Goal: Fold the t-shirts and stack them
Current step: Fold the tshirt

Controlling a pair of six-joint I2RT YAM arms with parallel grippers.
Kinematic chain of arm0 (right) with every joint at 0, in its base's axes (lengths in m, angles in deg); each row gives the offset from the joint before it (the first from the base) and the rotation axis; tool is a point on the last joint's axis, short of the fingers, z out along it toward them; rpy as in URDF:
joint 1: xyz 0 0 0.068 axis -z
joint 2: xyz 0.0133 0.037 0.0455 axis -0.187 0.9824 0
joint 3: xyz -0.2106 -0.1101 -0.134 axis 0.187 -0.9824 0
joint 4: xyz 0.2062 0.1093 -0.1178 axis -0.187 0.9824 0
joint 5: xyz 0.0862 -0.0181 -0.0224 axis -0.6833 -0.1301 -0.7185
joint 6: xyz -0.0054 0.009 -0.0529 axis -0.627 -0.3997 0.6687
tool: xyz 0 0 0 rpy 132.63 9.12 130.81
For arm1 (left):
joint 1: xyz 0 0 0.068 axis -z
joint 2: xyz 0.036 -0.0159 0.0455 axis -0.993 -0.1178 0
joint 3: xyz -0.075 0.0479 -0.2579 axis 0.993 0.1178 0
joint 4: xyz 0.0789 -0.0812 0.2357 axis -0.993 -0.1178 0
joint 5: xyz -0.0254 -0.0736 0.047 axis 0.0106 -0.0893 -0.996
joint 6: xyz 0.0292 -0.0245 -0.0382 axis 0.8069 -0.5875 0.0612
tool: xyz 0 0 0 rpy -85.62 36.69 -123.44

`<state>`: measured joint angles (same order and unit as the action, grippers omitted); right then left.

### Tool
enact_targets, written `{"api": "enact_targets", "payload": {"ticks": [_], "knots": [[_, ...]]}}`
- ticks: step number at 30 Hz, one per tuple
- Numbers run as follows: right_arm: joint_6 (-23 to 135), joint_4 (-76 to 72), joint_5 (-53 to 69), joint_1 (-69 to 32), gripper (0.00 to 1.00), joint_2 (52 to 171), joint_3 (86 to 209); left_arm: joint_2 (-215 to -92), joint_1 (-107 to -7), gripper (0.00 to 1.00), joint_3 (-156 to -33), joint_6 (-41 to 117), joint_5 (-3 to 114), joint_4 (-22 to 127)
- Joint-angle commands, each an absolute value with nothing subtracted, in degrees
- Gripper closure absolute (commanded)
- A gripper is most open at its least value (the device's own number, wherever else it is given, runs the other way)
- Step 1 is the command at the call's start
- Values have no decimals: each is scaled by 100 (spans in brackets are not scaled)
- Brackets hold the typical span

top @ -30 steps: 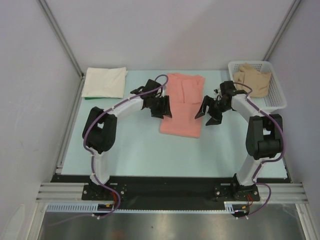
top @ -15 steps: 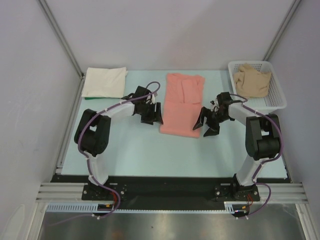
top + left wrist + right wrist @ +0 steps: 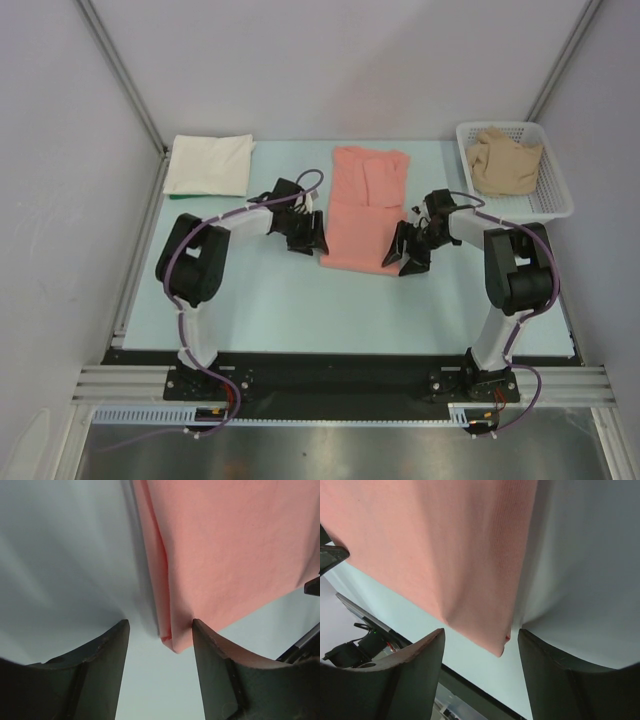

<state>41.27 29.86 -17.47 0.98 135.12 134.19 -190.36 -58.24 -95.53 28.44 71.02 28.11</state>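
Observation:
The salmon-pink t-shirt (image 3: 362,205) lies folded into a long strip in the middle of the table. My left gripper (image 3: 311,240) is open beside its near-left corner, which shows between the jaws in the left wrist view (image 3: 172,640). My right gripper (image 3: 402,256) is open at the near-right corner, which shows in the right wrist view (image 3: 495,642). Neither grips the cloth. The cream-white t-shirt (image 3: 209,164) lies folded at the back left. The tan-beige t-shirt (image 3: 505,160) sits crumpled in the basket.
A white mesh basket (image 3: 553,205) stands at the back right. Grey walls enclose the light blue table (image 3: 280,300). A black rail runs along the near edge.
Both grippers have come down and toward me, from the shirt's middle sides to its near corners. The shirts have not moved.

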Motion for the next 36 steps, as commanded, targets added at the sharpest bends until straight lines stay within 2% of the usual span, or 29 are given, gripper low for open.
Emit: {"api": "enact_targets", "payload": {"ticks": [1, 3, 4, 5, 10, 12, 15, 17, 18, 19, 21, 27, 31, 33, 34, 35, 36], "knots": [[4212, 2846, -1750, 59, 35, 13580, 13406, -19147, -5731, 40, -9455, 2854, 7263, 2936], [4194, 2829, -1777, 50, 41, 13606, 13415, -19173, -5696, 46, -9359, 2766, 7412, 3067], [4194, 2829, -1759, 50, 43, 13598, 13433, -19156, -5678, 57, -9332, 2696, 7465, 3120], [4177, 2820, -1750, 41, 43, 13580, 13424, -19156, -5660, 59, -9306, 2669, 7439, 3147], [4185, 2829, -1767, 15, 45, 13597, 13407, -19182, -5573, 59, -9235, 2564, 7439, 3218], [4185, 2820, -1820, 23, 54, 13650, 13415, -19209, -5537, 60, -9183, 2564, 7483, 3226], [4212, 2837, -1838, -12, 73, 13677, 13433, -19235, -5485, 73, -9078, 2511, 7519, 3227], [4220, 2899, -1777, -29, 83, 13659, 13389, -19148, -5467, 88, -8937, 2406, 7440, 3244], [4220, 2934, -1759, -47, 92, 13633, 13372, -19095, -5458, 96, -8771, 2353, 7387, 3244], [4203, 2978, -1733, -73, 96, 13598, 13337, -19060, -5458, 100, -8674, 2266, 7326, 3235], [4185, 3092, -1706, -126, 100, 13414, 13188, -18876, -5371, 100, -8332, 2221, 7325, 3279], [3729, 3198, -1452, -705, 100, 12283, 12160, -17953, -4949, 100, -7022, 1712, 7325, 3604], [3141, 3268, -1241, -1048, 95, 11255, 11246, -17242, -4668, 100, -6143, 1360, 7413, 3771], [2868, 3373, -1205, -1128, 74, 10849, 10790, -16725, -4588, 99, -5704, 1229, 7413, 3649], [2850, 3443, -1170, -1128, 67, 10655, 10727, -16539, -4571, 95, -5563, 1193, 7395, 3605], [2867, 3705, -1083, -1111, 60, 10401, 10708, -16363, -4527, 88, -5379, 1158, 7352, 3456], [2963, 3864, -987, -1032, 41, 10277, 10813, -15970, -4509, 69, -5325, 1166, 7299, 3359]]}}
